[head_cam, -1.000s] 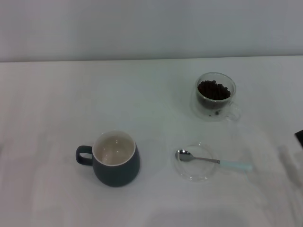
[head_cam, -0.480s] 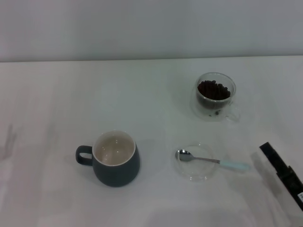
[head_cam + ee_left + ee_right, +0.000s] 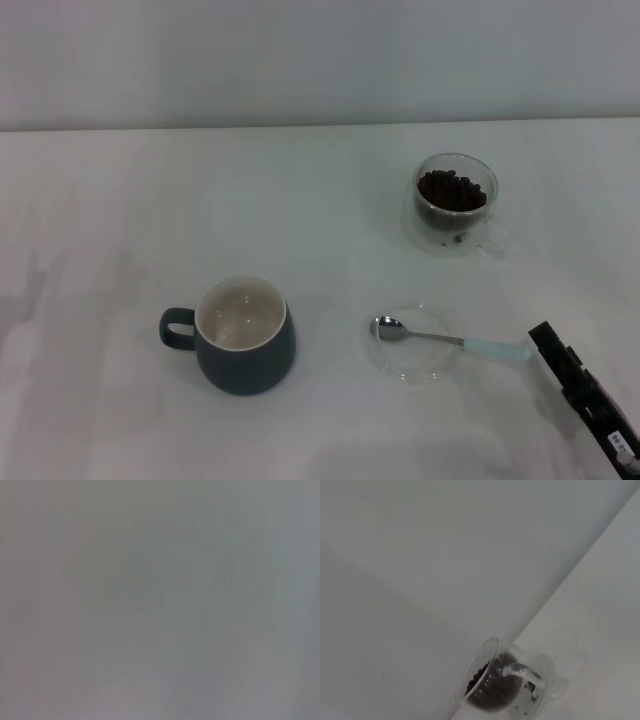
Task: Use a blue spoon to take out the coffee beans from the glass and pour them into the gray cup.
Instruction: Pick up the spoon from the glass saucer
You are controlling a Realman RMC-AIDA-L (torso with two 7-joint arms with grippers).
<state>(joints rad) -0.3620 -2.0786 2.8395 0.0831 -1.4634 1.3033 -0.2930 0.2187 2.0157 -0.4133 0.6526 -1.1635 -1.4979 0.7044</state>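
Blue spoon [image 3: 450, 340] lies untouched, bowl on a clear saucer [image 3: 410, 345], handle tip just beside the right end effector [image 3: 585, 395] at the tabletop's [image 3: 300, 200] near right; whether its fingers are apart cannot be told. Beyond it, the glass [image 3: 455, 205] holds all the coffee beans [image 3: 452, 190]; far across, the gray cup [image 3: 243, 335] is empty. No scooping is done yet. Left end effector is unseen.
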